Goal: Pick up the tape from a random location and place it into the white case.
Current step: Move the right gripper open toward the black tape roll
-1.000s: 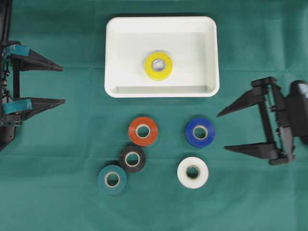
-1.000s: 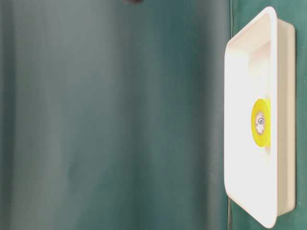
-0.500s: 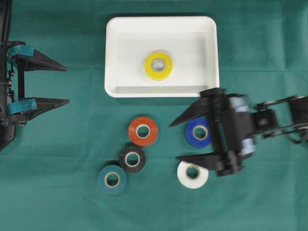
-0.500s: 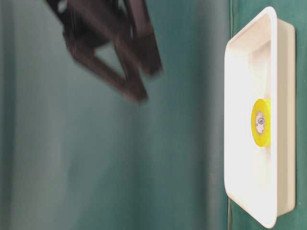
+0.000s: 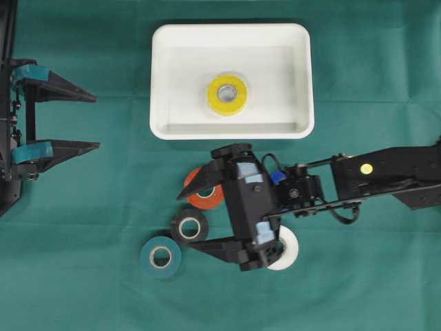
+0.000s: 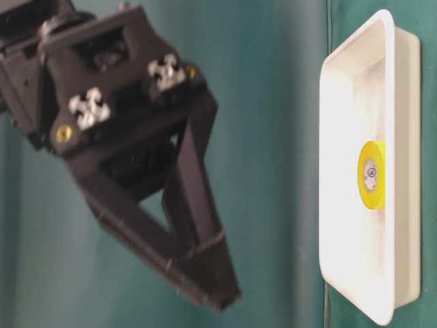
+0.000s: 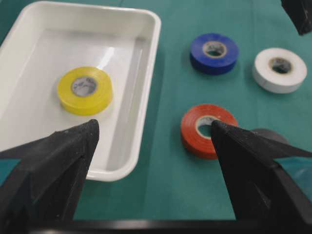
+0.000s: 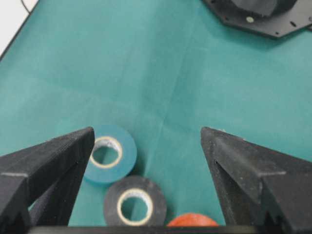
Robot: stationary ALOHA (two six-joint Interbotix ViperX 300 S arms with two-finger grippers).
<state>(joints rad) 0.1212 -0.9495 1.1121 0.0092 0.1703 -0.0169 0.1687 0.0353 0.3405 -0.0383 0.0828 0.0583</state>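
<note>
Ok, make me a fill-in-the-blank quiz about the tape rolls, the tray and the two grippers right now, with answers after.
1. The only roll inside the shallow white rectangular case is the ____ tape roll.
2. Both the left gripper and the right gripper have their jaws ____.
3. The black tape roll lies between the orange tape roll and the ____ tape roll.

Missing words: yellow; open; teal
</note>
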